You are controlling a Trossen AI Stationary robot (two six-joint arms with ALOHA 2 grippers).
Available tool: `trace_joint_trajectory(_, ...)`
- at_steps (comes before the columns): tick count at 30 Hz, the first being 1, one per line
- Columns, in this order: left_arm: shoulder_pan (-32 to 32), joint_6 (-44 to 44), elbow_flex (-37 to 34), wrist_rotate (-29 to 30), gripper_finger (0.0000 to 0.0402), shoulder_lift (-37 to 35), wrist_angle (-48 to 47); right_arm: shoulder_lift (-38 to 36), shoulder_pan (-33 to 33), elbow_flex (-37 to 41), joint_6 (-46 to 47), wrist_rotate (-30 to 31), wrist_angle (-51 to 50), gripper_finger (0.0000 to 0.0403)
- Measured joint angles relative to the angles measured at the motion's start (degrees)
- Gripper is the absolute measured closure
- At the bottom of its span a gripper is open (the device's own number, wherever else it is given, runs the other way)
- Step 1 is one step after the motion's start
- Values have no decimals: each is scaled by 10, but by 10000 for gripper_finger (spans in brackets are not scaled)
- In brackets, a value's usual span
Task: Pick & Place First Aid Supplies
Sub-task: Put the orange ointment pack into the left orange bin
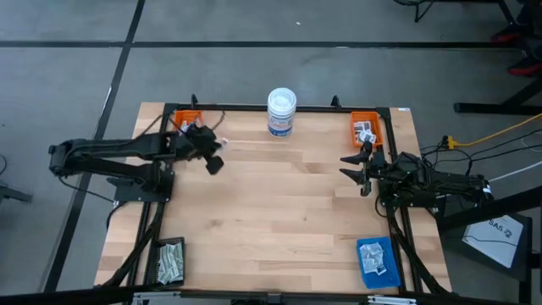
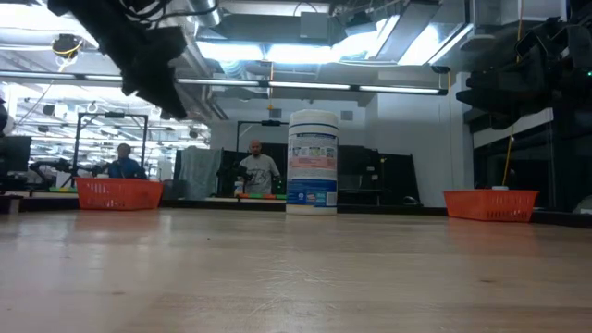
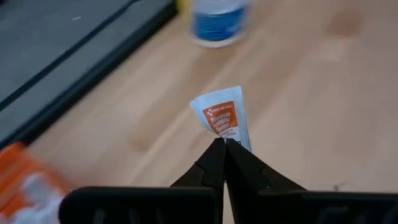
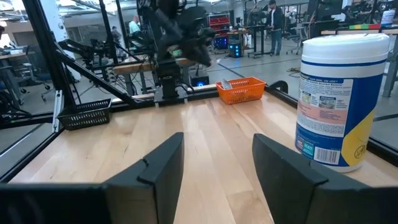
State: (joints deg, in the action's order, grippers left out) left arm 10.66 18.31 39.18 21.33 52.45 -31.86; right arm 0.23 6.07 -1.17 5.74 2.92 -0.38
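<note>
Pinching a small packet (image 3: 222,118) upright, the left gripper (image 3: 224,144) hovers near the far-left orange basket (image 1: 188,117) — right gripper (image 4: 217,165) spread, idle.

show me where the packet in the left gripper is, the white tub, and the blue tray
packet (image 3: 224,118): left wrist view, on its orange label.
white tub (image 1: 281,113): high view, on its lid and upper side.
blue tray (image 1: 391,257): high view, on its right rim.

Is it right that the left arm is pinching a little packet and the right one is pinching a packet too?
Not quite. The left end effector is pinching a packet, but the right end effector is open and empty, as the right wrist view shows.
</note>
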Motion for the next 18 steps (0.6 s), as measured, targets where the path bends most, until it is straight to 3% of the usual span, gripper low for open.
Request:
trace_joint_trajectory(12, 182, 24, 0, 49, 400, -71, -182, 0, 0, 0, 0, 0, 0, 212)
trace_joint_trajectory(18, 241, 27, 0, 94, 400, -72, -185, 0, 0, 0, 0, 0, 0, 212)
